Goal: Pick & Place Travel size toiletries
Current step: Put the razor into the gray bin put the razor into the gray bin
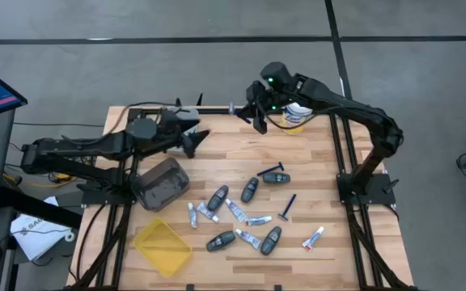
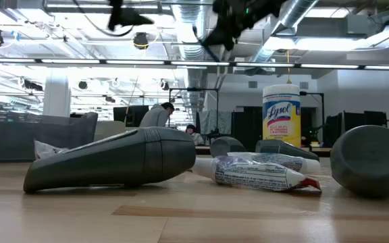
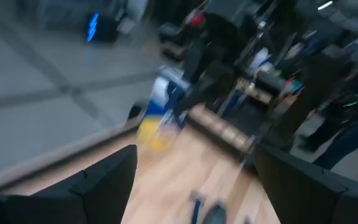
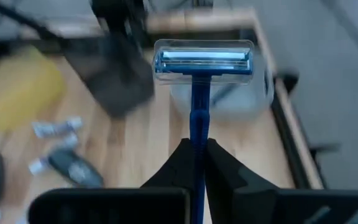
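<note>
Several travel size toiletries lie on the wooden table (image 1: 330,259): white tubes (image 1: 237,212), dark oval fobs (image 1: 217,197) and two blue razors (image 1: 288,206). My right gripper (image 1: 247,111) hangs high over the table's far edge, shut on another blue razor (image 4: 202,62) whose head wears a clear cap. My left gripper (image 1: 194,136) is open at the far left, above the table, with nothing between its fingers (image 3: 104,180). In the low view a fob (image 2: 113,162) and a tube (image 2: 262,172) lie close by. My right gripper pinches the razor's thin blue handle (image 4: 197,134) between its two fingers. The handle runs along the fingers and the capped head (image 4: 202,62) sticks out beyond their tips. The fingers slant downward toward the table's left side. The razor is lifted clear of the table.
A grey bin (image 1: 160,183) and a yellow bin (image 1: 163,246) sit at the table's left. A white-lidded yellow canister (image 2: 281,111) stands at the far edge, partly under my right arm. People (image 2: 157,115) show in the room behind the table.
</note>
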You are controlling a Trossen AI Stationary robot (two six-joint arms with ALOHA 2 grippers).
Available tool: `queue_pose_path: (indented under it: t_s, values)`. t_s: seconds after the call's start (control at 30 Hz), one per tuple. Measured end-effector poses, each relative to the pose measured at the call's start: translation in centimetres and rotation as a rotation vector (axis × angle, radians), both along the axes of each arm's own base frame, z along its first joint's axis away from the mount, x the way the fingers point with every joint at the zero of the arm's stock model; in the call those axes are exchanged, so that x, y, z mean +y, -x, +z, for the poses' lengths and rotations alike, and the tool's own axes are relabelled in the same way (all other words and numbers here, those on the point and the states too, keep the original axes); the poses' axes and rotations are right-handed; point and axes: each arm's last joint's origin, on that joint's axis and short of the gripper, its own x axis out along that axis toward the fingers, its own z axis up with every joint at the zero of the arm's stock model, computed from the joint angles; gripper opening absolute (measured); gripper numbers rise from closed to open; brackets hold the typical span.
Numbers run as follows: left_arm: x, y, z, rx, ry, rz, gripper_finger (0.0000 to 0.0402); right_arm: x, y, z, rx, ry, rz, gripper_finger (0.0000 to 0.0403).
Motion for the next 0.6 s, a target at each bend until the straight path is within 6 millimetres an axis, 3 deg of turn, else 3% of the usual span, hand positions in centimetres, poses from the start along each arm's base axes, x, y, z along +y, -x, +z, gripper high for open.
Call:
queue_pose_path:
  t_s: [0.13,0.27,0.6]
  values:
    - [1.2,-2.3,0.0,-0.063,-0.1,-0.075,0.032,1.9,0.7,2.9,-0.124,0.033,0.019,0.0014]
    - [2.3,-4.2,-0.6,-0.1,-0.18,-0.13,0.032,3.6,1.4,4.6,-0.181,0.05,0.049,0.0013]
    - [3.3,-6.0,-0.3,-0.286,-0.312,-0.237,0.032,5.7,1.0,5.0,-0.193,0.037,0.105,0.0017]
